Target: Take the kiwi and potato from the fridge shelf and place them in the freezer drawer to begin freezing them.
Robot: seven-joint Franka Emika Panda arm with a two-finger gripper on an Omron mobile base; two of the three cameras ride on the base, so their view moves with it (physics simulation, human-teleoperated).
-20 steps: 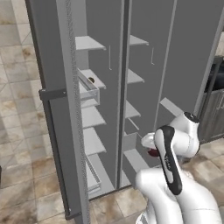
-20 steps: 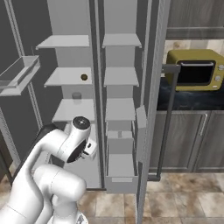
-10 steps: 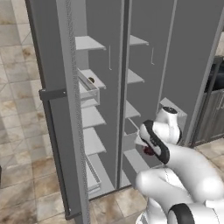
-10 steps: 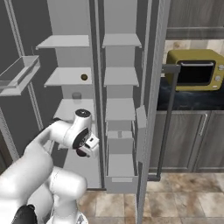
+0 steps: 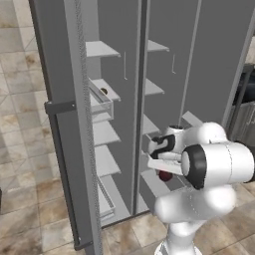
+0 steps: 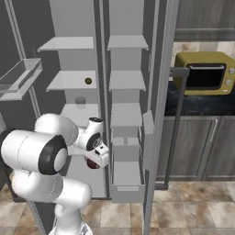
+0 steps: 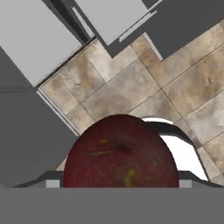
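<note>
A tall grey fridge stands with both doors swung wide, and a white robot arm is in front of it with its wrist at mid height. The gripper [image 6: 94, 160] points down toward the tiled floor. Its jaws appear to be closed around a round, dark red potato [image 6: 93, 164], which hangs just below the wrist. From the other side, the potato [image 5: 165, 176] shows as a small dark ball under the hand, in front of the lower shelves. Seen from the hand itself, the potato [image 7: 120, 151] looks smooth-skinned and deep red with a few yellow flecks, and floor tiles lie beneath it.

The kiwi [image 6: 88, 81] is a small brown ball resting on the fridge shelf [image 6: 69, 81] in the left compartment, well above the hand. The freezer drawer [image 6: 127, 187] is pulled out at the bottom of the right compartment, just beside and below the gripper. A yellow microwave [image 6: 202, 78] sits on a dark counter to the right.

The potato looks firm and fairly heavy for its size. Its rounded skin could slip, so a grip across its widest part seems safest. It should stand being set down without harm. The kiwi is likely lighter and softer. It probably wants a gentle pinch across its middle, or it may bruise or roll along the flat shelf.
</note>
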